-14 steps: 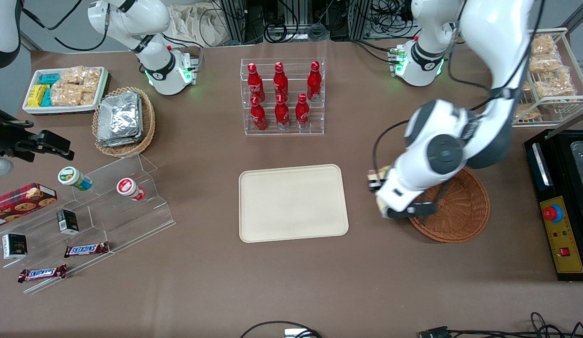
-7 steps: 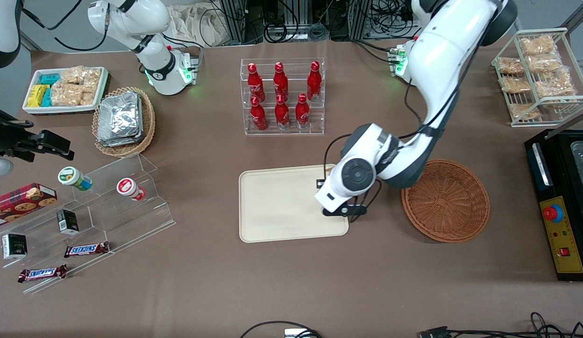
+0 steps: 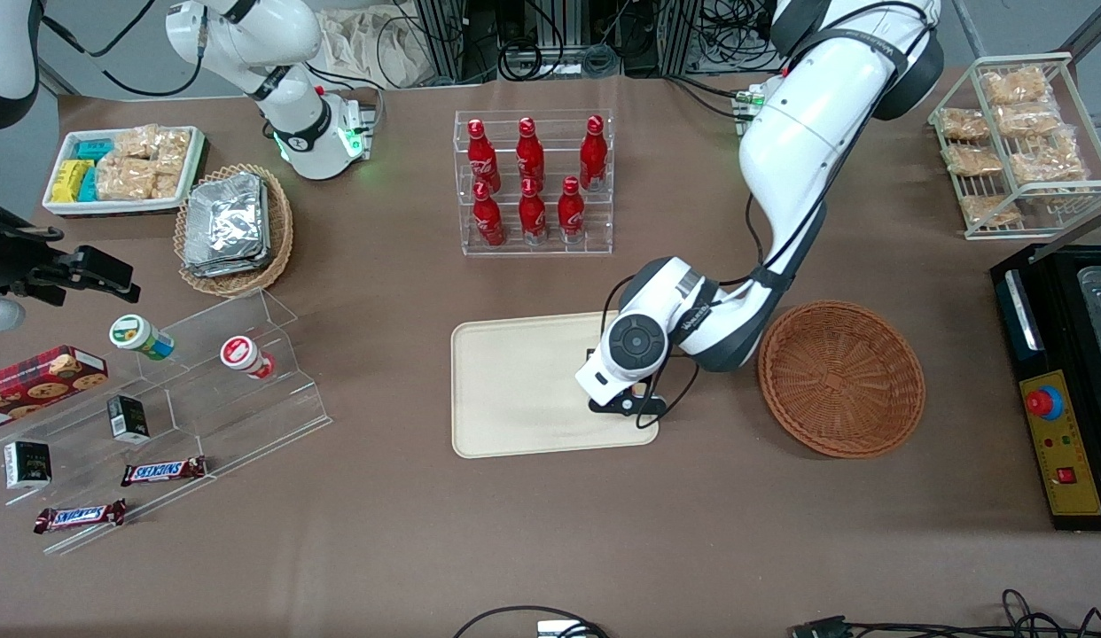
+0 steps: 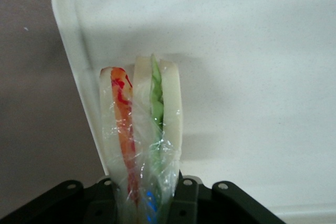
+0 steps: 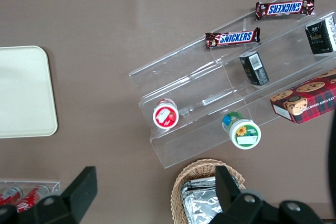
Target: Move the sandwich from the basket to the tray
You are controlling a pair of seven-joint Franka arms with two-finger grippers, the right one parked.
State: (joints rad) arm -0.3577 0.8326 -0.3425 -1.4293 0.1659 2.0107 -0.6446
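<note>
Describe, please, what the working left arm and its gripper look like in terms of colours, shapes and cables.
The left arm has glossy white rounded shells with dark grey joint bands and a round dark grey cap at the wrist. Thin black cables loop along it. Its base glows green. The gripper, above the cream tray, is black, with screw heads on its body in the wrist view.

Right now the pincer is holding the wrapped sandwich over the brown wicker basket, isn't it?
Not quite. The pincer does hold the wrapped sandwich, but over the cream tray, not the wicker basket, which sits apart, toward the working arm's end of the table. The left wrist view shows the tray's rim and floor right under the sandwich.
</note>
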